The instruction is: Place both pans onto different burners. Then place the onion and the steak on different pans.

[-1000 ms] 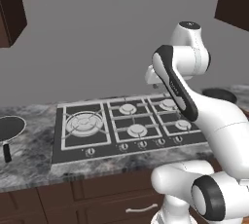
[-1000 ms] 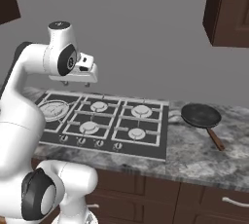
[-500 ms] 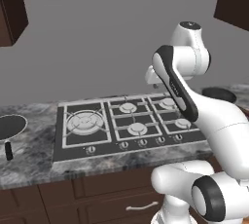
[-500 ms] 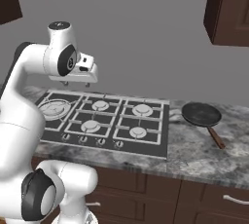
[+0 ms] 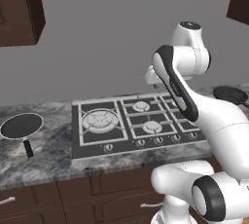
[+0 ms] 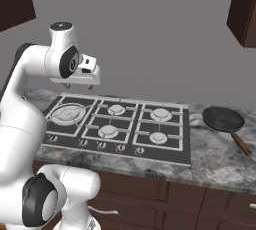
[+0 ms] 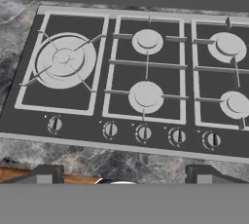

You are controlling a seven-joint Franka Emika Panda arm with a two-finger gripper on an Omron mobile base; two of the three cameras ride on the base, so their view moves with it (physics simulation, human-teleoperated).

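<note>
We take the hob (image 5: 133,123) as our landmark: a dark five-burner unit set into the mottled grey stone surface (image 6: 220,154), with its largest burner (image 7: 62,61) at the left end and four smaller rings to the right of it. All grates are bare. One black pan (image 5: 20,125) lies on the surface well to the left of the hob, handle pointing toward the front edge. The second pan (image 6: 223,119) lies on the surface just past the hob's right edge, its handle angled out to the front right. We see the pincer (image 7: 124,172) raised above the front edge of the hob, looking down over the knob row; its two dark tips stand far apart with nothing between them. We cannot locate the onion or the steak from these views.
</note>
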